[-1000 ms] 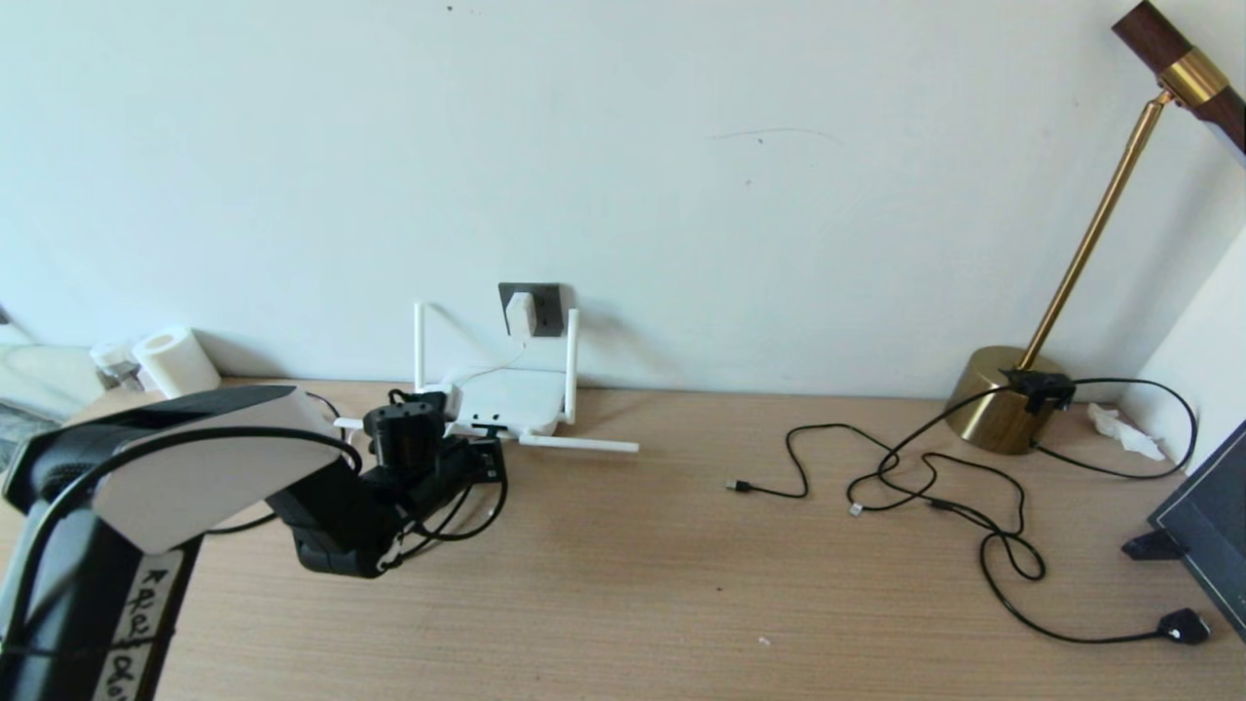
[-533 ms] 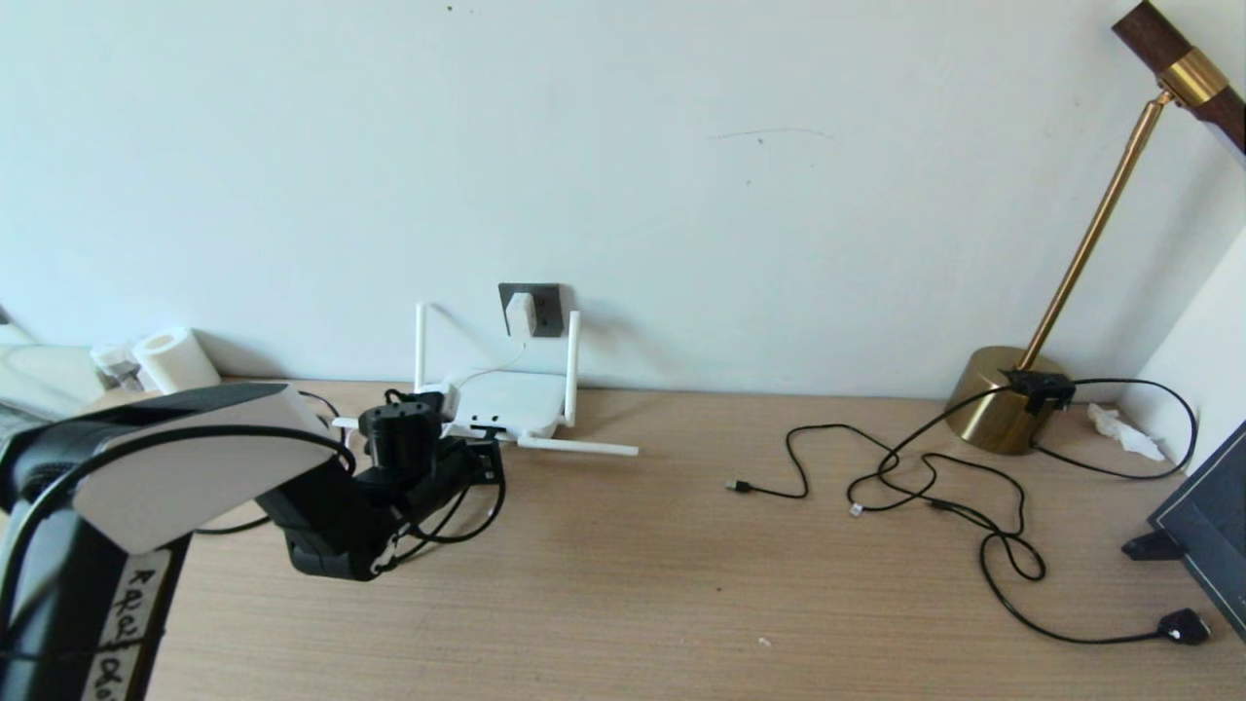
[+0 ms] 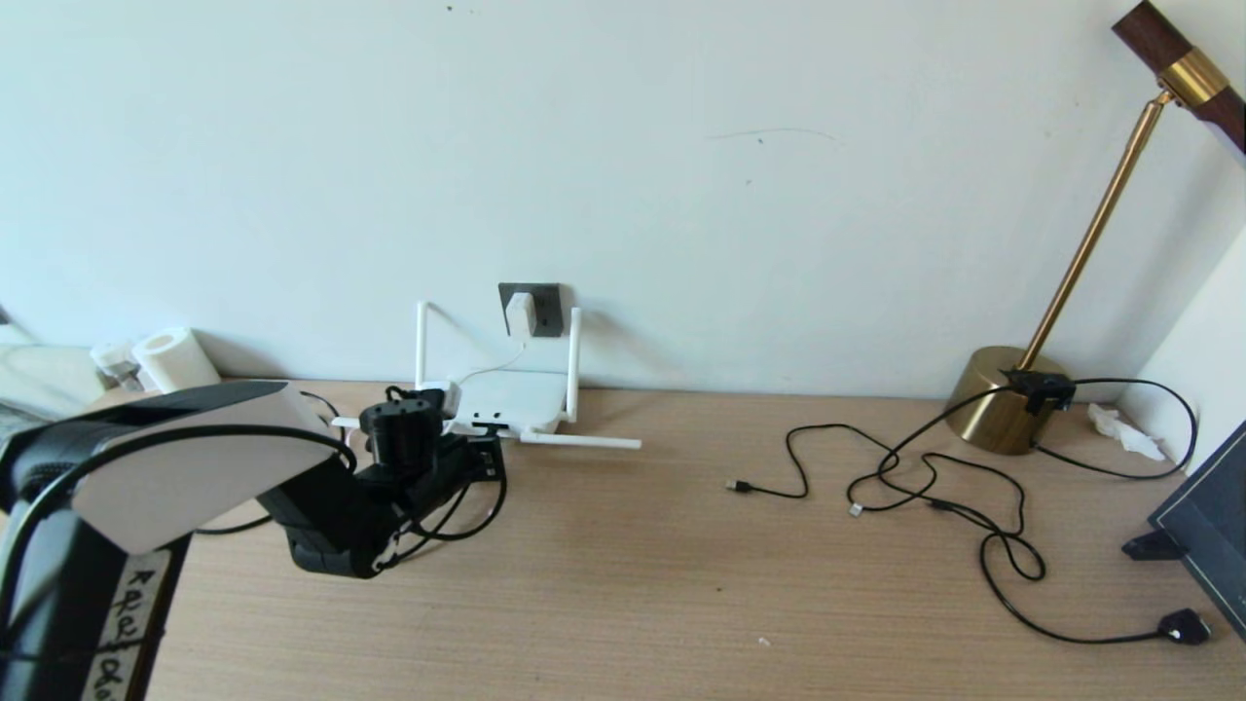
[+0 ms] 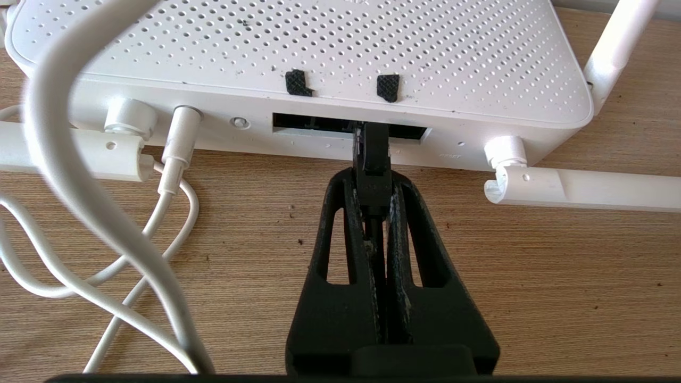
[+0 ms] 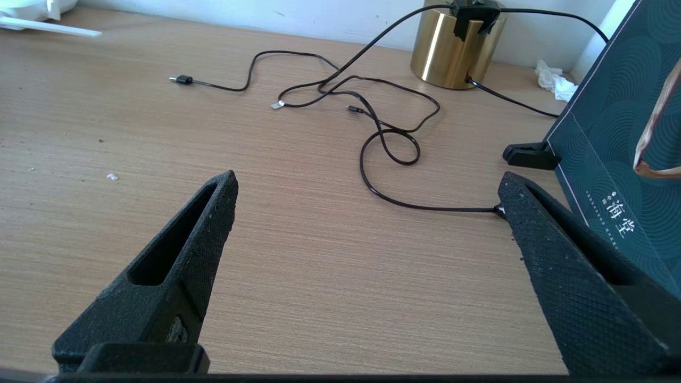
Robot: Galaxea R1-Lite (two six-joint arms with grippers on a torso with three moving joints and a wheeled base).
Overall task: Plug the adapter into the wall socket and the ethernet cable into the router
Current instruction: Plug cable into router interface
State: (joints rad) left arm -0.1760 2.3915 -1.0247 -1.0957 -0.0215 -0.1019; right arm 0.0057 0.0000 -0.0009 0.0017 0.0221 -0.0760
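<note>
The white adapter (image 3: 520, 313) sits plugged in the dark grey wall socket (image 3: 545, 306), its thin white cord (image 4: 58, 175) running down to the router. On the desk below lies the white router (image 3: 510, 402) (image 4: 319, 53) with its stick antennas. My left gripper (image 4: 372, 183) (image 3: 487, 458) is shut on the black boot of the ethernet cable (image 4: 372, 159), whose plug tip is in the router's dark port row (image 4: 308, 124). The right gripper (image 5: 367, 186) hangs open over bare desk at the right, out of the head view.
Thin black cables (image 3: 925, 487) with small plugs sprawl across the right of the desk. A brass lamp (image 3: 1003, 399) stands at the back right, a dark teal box (image 5: 617, 159) at the right edge. A paper roll (image 3: 175, 362) lies at the back left.
My left gripper has stayed almost still at the router with the ethernet plug, and the router has barely shifted.
</note>
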